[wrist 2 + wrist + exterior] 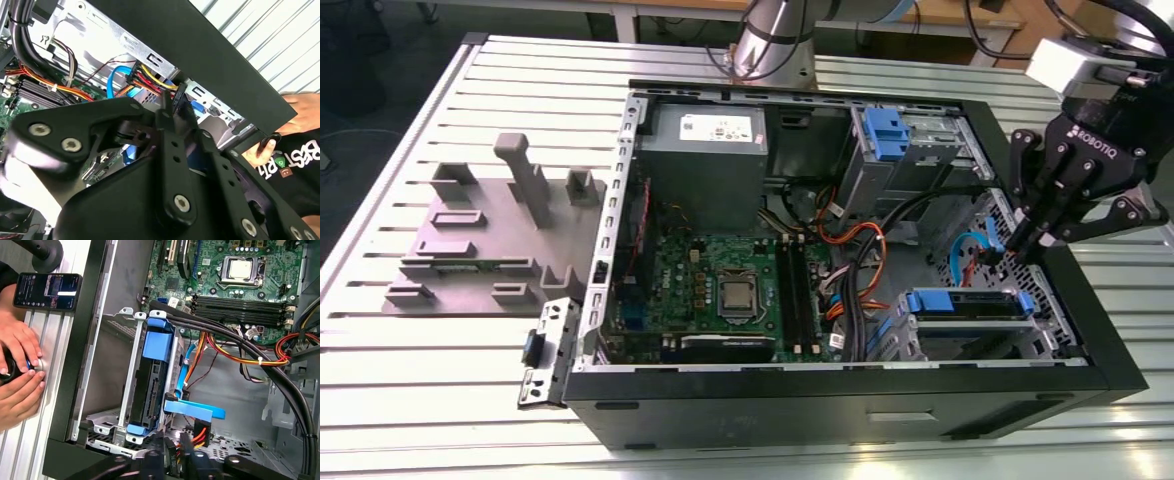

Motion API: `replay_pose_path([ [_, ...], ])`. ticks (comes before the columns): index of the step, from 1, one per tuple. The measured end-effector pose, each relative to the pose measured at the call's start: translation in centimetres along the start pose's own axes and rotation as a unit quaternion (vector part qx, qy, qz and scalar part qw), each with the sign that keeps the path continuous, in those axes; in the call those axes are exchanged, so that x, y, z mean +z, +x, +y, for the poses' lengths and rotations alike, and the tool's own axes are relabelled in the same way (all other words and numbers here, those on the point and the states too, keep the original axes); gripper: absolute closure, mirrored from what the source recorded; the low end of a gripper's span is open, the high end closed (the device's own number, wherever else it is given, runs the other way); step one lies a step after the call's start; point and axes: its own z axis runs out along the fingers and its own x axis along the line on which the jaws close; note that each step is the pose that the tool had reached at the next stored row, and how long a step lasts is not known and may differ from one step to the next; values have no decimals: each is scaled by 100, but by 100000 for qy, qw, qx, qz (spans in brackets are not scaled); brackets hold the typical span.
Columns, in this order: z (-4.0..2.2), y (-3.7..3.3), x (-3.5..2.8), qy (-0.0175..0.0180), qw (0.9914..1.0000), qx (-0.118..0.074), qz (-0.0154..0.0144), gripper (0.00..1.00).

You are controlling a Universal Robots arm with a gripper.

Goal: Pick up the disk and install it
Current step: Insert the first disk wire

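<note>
Gripper (1025,250) is hung over the open computer case (854,405), at its edge on the exterior view's right. White print is carried on its black body; not read off.

Fingertips are seen closing on a black cable connector (176,97) with red, yellow and black wires, just beside the drive cage (131,390). Same connector is seen in the first wrist view (200,432).

The disk (967,300) is already seated in that silver cage, in the case corner nearest the gripper. Its blue rail frame is exposed at the cage opening, and its dark connector edge (152,390) is seen in the first wrist view. A flat blue data cable (195,411) is lying just beside it.

Labels: a white sticker is noted on the grey power-supply box (707,140). Small white stickers are noted on the green motherboard (720,290).

Surface: the case is laid on its side on a slatted aluminium table (440,400). A grey slotted fixture (494,240) is set on the table on the exterior view's left, apart from the case.

A person's hands (17,370) are rested on the table beside the case wall, with a phone (47,290) lying near them. A black printed shirt (295,170) is seen in the second wrist view.
</note>
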Motion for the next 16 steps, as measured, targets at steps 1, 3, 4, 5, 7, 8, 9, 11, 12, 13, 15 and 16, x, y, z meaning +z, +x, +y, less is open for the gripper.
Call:
replay_pose_path([
  [1,0,0,0,0,100000,-1,8,76],
  [3,0,0,2,2,100000,-5,-11,83],
  [4,0,0,2,1,100000,-6,-10,83],
  [5,0,0,2,3,100000,-5,-18,83],
  [7,1,2,-10,4,100000,-8,-28,83],
  [8,3,4,-20,3,100000,-12,-18,83],
  [9,5,6,-28,1,100000,-11,-15,83],
  [11,13,6,-31,13,100000,-8,-22,83],
  [12,25,5,-31,39,100000,-24,-7,83],
  [13,43,6,-30,74,100000,-27,9,83],
  [15,81,10,-24,154,100000,-29,19,83],
  [16,97,17,-21,182,100000,-41,25,83],
])
